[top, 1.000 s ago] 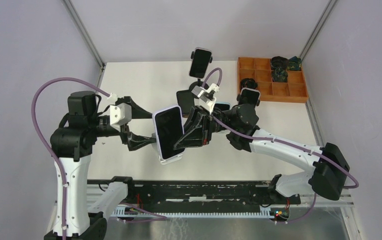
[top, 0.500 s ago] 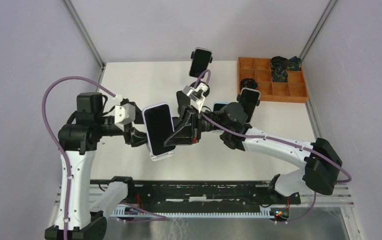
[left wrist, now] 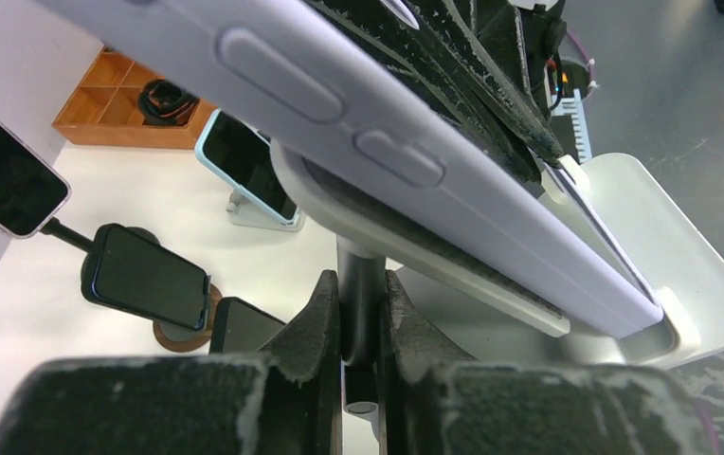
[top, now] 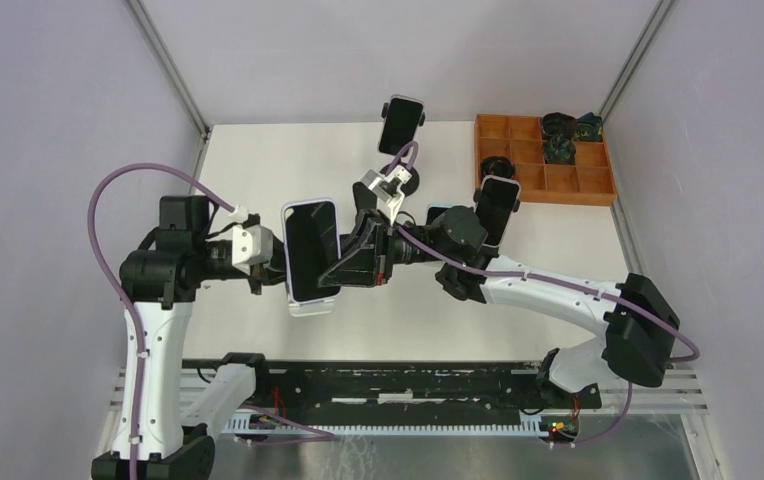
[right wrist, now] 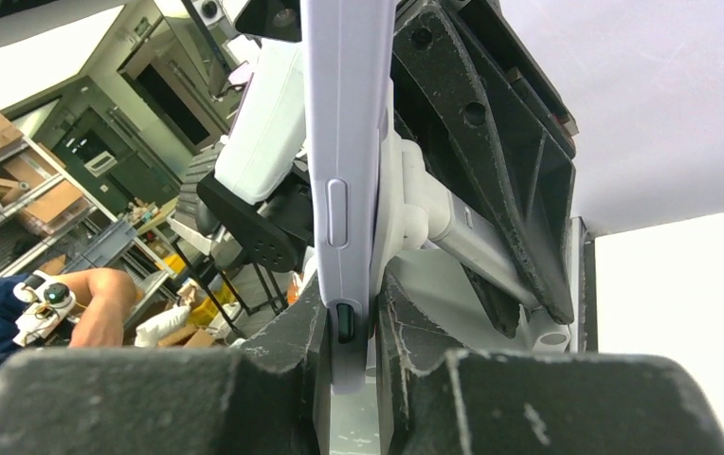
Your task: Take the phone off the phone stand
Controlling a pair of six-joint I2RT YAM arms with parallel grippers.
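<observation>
**While braced at both ends, ready to pass phone and cradle to the left**

Closest, low in the middle of the left wrist view: left end effector (left wrist: 360, 305) clenched around the thin stem (left wrist: 360, 270) of the phone stand (left wrist: 709, 284). Seemingly holding the whole stand up off the worktop (top: 288, 160).

Across the top of that same frame, running from upper left down to lower right: the phone (left wrist: 339, 104) in a pale lilac case. Seated in the cradle, lower end against the lip at the right.

At lower centre of the right wrist view: right end effector (right wrist: 349, 322) grasping the phone edge-on. One finger to each face, the cradle arm just behind.

From above, both meeting left of centre, with the dark screen turned up toward the camera between them.

Judged to be at the handover step: both grips made, phone not yet free of the right grip.

Calls next for holding the stand steady on the left. On the right, opening the fingers to let go of the phone, leaving it seated in the cradle. Needs a firm pinch on that thin stem.

Farther back, worth avoiding on the way out: spare phones (top: 401, 124) on their own stands at upper centre, and a wooden tray (top: 561, 178) at upper right.
</observation>
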